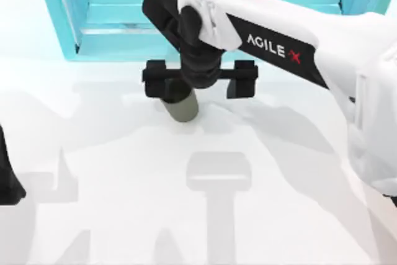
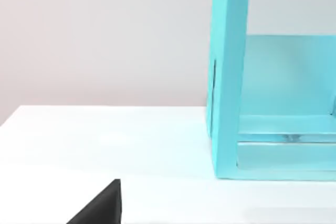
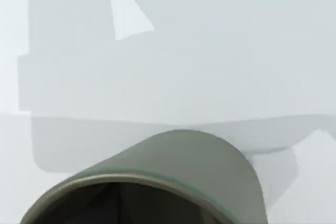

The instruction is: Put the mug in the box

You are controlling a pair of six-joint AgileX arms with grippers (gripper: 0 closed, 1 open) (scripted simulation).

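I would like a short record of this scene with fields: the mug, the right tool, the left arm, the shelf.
mug: olive-grey mug on the white table, in front of the shelf, directly under the right tool
right tool: right tool above the mug, fingers spread to both sides
left arm: parked at the table's left edge
shelf: cyan shelf unit at the table's far side
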